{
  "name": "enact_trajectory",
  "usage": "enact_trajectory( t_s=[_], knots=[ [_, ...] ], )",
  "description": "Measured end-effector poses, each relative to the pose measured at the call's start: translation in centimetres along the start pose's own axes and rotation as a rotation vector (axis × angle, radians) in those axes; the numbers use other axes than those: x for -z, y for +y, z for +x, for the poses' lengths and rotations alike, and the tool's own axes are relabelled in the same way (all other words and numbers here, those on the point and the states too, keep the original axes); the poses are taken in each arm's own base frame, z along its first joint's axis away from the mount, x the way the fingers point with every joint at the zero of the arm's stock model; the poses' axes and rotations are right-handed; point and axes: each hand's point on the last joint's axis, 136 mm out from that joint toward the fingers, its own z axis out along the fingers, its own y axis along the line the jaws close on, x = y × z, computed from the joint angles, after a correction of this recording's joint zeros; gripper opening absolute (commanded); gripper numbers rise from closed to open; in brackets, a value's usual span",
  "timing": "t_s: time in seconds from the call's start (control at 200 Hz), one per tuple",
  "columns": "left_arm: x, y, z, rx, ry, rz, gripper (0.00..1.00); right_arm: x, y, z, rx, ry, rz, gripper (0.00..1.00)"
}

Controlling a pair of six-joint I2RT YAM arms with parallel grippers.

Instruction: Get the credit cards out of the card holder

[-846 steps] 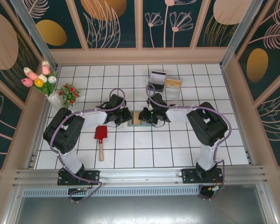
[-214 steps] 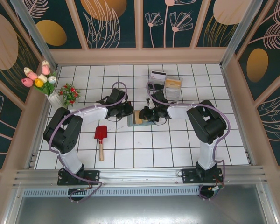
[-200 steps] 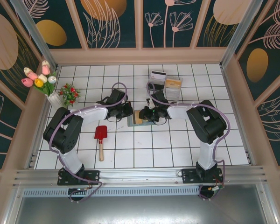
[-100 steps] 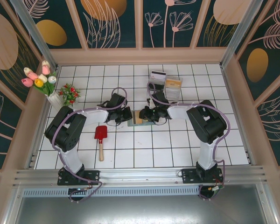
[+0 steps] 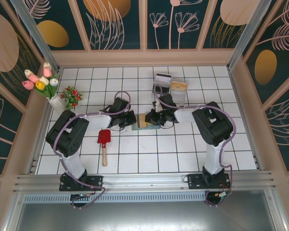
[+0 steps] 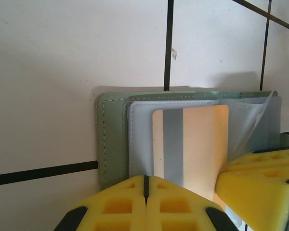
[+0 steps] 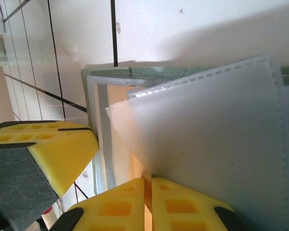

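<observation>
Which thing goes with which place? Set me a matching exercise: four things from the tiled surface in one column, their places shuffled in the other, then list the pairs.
Things
1. card holder
2. red toy shovel
3. vase of tulips
4. clear plastic boxes

Places
A. far left corner
B. far side, right of centre
C. centre, lying open
D. left of centre, handle toward the near edge

Pairs: 1-C, 2-D, 3-A, 4-B
</observation>
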Motion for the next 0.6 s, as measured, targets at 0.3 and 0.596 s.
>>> enact_trajectory(
  t_s=[0.3,0.596],
  knots=[
    [0.1,0.1,-0.1,-0.001,-0.006,-0.007,0.06,1.6,-1.2,-0.2,-0.009,-0.035,-0.002,0.00],
    [0.3,-0.3,-0.2,-0.002,0.007,-0.010,0.24,5.9,-0.9,-0.5,0.038,-0.074,-0.066,0.00]
  ],
)
